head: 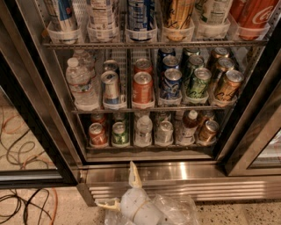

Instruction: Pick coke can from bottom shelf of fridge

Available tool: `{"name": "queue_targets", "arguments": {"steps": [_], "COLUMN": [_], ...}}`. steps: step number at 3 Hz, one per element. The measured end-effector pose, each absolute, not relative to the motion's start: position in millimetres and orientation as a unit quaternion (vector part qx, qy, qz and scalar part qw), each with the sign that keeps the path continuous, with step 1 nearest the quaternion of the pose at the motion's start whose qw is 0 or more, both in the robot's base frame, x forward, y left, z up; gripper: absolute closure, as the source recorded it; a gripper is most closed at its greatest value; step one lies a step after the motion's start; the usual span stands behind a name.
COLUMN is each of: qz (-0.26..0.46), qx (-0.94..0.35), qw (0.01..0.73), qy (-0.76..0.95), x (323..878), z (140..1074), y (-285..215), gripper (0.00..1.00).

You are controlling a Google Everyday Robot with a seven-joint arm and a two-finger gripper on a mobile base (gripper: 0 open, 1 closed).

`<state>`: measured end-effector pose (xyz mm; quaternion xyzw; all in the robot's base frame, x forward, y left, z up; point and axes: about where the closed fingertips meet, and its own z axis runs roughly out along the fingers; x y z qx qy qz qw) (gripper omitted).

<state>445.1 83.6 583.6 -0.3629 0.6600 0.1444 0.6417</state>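
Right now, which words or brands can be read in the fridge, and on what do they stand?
"Coca" in white script: on the large red can, top right.
Coke can on the bottom shelf and all other labels: too blurred to read.
Gripper, open, low before the base grille: no text.

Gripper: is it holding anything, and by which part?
Nothing. The gripper is low before the fridge, fingers open and empty; the coke can stands untouched on the bottom shelf.

**Claw low, spread wide**

The claw sits at the bottom middle of the view. Its two pale fingers are splayed far apart, one pointing up, the other leftward. Behind it, the rounded white wrist and plastic-wrapped arm run off lower right.
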Motion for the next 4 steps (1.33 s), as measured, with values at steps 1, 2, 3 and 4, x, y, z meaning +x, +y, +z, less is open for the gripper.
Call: {"name": "queue_targets", "arguments": {"steps": [1, 2, 3, 4], "qz": [0.11, 0.109, 0.109, 0.117], "qx": [-0.342, -0.349, -0.349, -0.349], "qw": [0.677, 0.692, 0.692, 0.698], "qy": [0.643, 0.622, 0.622, 0.615], "x": [463.9, 459.2, 459.4, 465.4], "z": [557.0, 562.5, 562.9, 552.8], "y": [77.2, 83.1, 83.0, 82.0], "gripper": [0.0, 0.0, 0.0, 0.0]}}
